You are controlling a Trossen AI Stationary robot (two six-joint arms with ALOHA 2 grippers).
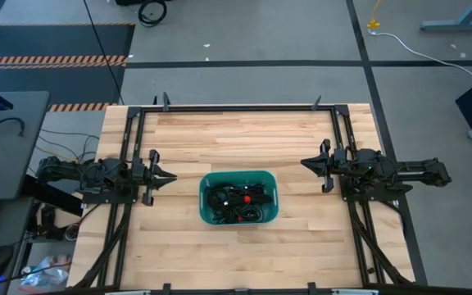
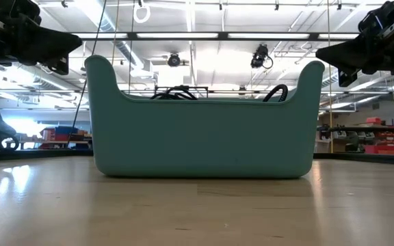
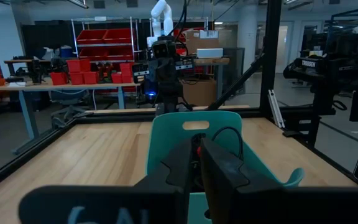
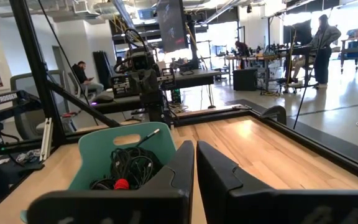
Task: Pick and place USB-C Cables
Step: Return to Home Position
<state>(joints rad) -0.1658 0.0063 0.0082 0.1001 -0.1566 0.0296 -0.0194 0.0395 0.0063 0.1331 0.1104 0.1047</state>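
Observation:
A teal bin (image 1: 206,205) stands on the wooden table's middle, a little toward the near edge. Inside it lie the USB-C cables (image 1: 236,198), a tangle of thin black coils with a red tie (image 4: 122,183) among them. In the low view a few loops (image 2: 180,92) rise above the bin's rim (image 2: 204,100). My left gripper (image 1: 170,177) hovers slightly open to the left of the bin, pointing level at it. My right gripper (image 1: 305,163) hovers shut to the bin's right, pointing level toward the table's left. In each wrist view the fingers (image 3: 229,171) (image 4: 176,168) have nothing between them.
A black metal frame (image 1: 236,107) runs along the table's far edge and down both sides (image 1: 340,147). Bare wood lies around the bin on every side. People (image 4: 325,37) stand and sit in the room beyond the table.

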